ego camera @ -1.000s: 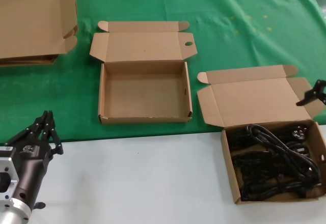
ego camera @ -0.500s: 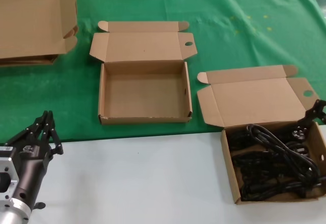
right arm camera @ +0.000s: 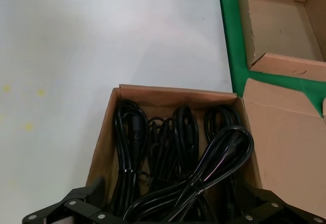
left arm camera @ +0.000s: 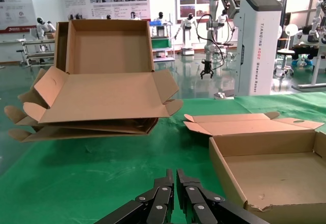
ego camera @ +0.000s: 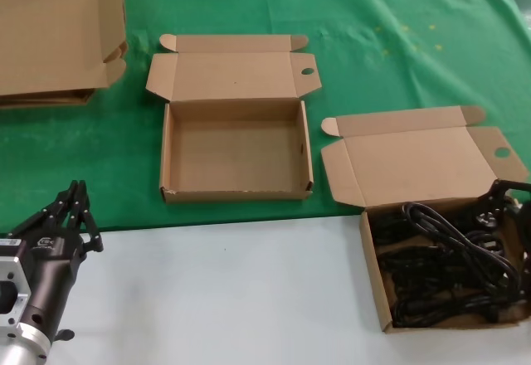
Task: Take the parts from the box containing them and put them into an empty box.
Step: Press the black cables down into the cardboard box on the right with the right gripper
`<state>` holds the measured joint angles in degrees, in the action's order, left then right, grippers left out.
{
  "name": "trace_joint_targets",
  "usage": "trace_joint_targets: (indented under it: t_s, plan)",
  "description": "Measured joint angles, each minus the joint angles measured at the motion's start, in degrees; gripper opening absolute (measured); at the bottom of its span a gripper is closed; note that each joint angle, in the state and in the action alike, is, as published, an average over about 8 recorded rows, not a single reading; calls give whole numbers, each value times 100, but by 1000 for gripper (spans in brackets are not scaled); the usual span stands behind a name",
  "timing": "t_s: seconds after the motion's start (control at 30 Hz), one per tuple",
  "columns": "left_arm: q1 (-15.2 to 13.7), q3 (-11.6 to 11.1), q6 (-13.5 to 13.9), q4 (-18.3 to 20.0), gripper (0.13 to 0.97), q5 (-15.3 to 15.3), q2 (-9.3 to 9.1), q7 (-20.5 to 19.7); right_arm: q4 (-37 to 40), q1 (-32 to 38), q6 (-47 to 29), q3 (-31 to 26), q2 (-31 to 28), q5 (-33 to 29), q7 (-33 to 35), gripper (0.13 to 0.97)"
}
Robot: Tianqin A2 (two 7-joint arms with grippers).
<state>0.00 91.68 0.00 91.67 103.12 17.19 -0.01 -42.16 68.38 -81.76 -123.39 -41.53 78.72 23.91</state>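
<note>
Head view, right gripper (ego camera: 508,192): only its dark tip shows at the right edge, above the far right corner of the shallow brown cardboard box with the cables; its opening cannot be judged in this view.
Right wrist view, right gripper (right arm camera: 168,211): the two black fingers (right arm camera: 71,207) stand wide apart, one on each side of the cables, and they hold nothing.
Parts: the thin black coiled power cables with moulded plugs (ego camera: 444,257) lie all inside this box, which sits on the pale grey table surface (ego camera: 224,299) at the right; the right wrist view (right arm camera: 178,152) shows several bundles side by side and one loop lying across the top.
Empty box: the squarish brown cardboard box with a tiny dark speck on its lid (ego camera: 236,145) sits open on the green cloth (ego camera: 398,50), well apart to the left of the cable box; its bottom is bare.
Left wrist view, extra detail: the front rim of the empty box (left arm camera: 265,206) is frayed and pale, which the head view hardly shows.
Left gripper (ego camera: 75,211): it hovers low at the near left, over the edge of the cloth; in the left wrist view (left arm camera: 175,180) its fingertips are pressed together, holding nothing.
Stack of open cardboard boxes (ego camera: 58,33): far left on the cloth; the left wrist view (left arm camera: 102,96) shows an open box on top of it.
</note>
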Motion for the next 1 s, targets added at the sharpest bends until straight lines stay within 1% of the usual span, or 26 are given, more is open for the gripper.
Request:
trace_joint_targets:
  t_s: [0.17,0.43,0.47,0.73,0.77,1.0]
  plan:
    - [0,0,0,0,172,0,0,0,80,-44,103,22,65,-33,81,898]
    - [0,0,0,0,172,0,0,0,251,-73,231,20,161,-107,238,771]
    - [0,0,0,0,172,0,0,0,282,-71,249,19,176,-117,263,771]
    - [0,0,0,0,172,-1,0,-1,579,-2,378,7,301,-191,471,579]
    - [0,0,0,0,172,-1,0,-2,617,9,390,6,314,-199,496,579]
    - [0,0,0,0,172,-1,0,-3,810,60,462,17,371,-226,635,402]
